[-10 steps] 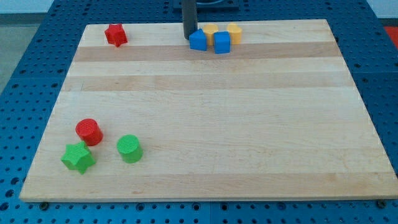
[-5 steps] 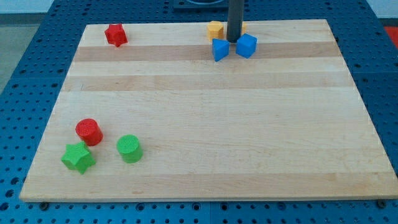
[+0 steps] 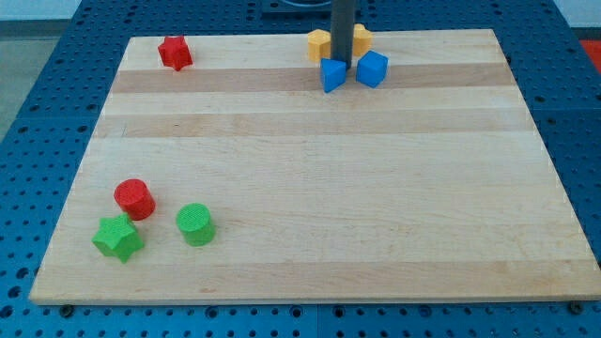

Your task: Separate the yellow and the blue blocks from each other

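Note:
My tip (image 3: 342, 62) stands near the view's top edge of the wooden board (image 3: 310, 235), in the middle of a cluster. A yellow block (image 3: 319, 44) lies just left of the rod, and a second yellow block (image 3: 361, 38) is partly hidden behind it on the right. A blue block (image 3: 332, 75) sits just below the tip, touching or nearly touching it. A blue cube (image 3: 372, 69) lies to the tip's lower right. The yellow blocks are toward the view's top, the blue ones below them.
A red star block (image 3: 174, 53) lies at the top left. At the bottom left are a red cylinder (image 3: 134, 199), a green star block (image 3: 118, 238) and a green cylinder (image 3: 195, 224). Blue perforated table surrounds the board.
The rod swept right from the cluster's left side into its middle, pushing the blue blocks right and down, then shifted slightly left. The left yellow block moved a little left.

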You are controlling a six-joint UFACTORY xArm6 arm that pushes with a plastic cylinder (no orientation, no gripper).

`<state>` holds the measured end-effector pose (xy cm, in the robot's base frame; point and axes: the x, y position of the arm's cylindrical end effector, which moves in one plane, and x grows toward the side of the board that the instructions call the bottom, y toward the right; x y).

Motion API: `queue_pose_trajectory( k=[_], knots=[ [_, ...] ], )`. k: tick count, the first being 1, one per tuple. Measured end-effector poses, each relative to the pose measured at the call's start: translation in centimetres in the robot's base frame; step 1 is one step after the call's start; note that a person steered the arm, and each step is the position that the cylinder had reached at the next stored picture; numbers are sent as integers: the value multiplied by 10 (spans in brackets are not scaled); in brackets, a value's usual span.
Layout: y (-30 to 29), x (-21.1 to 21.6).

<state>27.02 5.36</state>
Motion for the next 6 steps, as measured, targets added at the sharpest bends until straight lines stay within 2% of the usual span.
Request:
queue_pose_trajectory(
  k=[1, 3, 4, 6],
  knots=[
    [29, -5],
    [67, -47],
    [67, -76],
    [33, -77]
  ],
)
